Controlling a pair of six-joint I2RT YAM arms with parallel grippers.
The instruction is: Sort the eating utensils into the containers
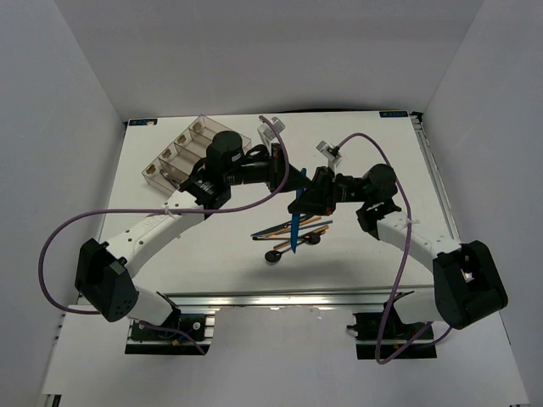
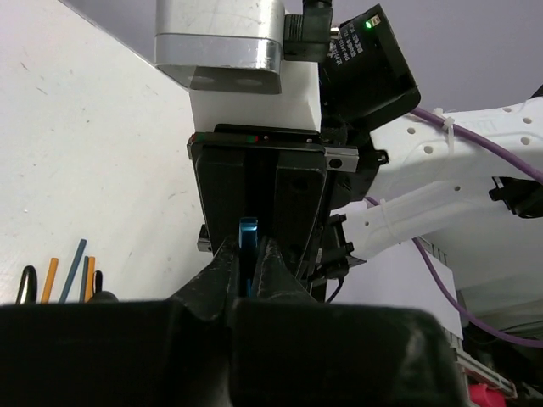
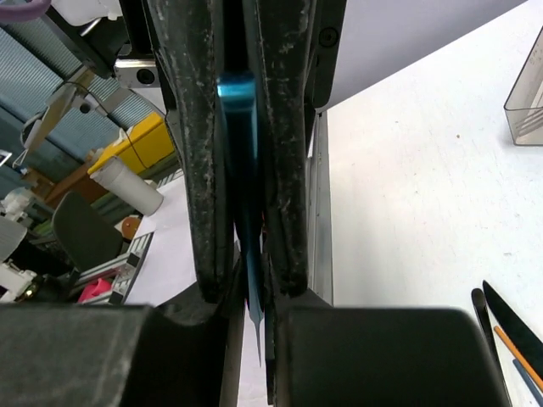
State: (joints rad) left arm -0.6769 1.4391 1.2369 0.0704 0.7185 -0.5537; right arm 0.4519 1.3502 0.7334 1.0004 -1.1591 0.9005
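Top external, blue knife (image 1: 293, 233) mid-table, tray (image 1: 170, 158) far-left

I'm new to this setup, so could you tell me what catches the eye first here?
Both grippers meet mid-table: the left gripper and the right gripper are each shut on one blue utensil, above the loose cutlery pile. The clear organizer tray sits at the table's far left.
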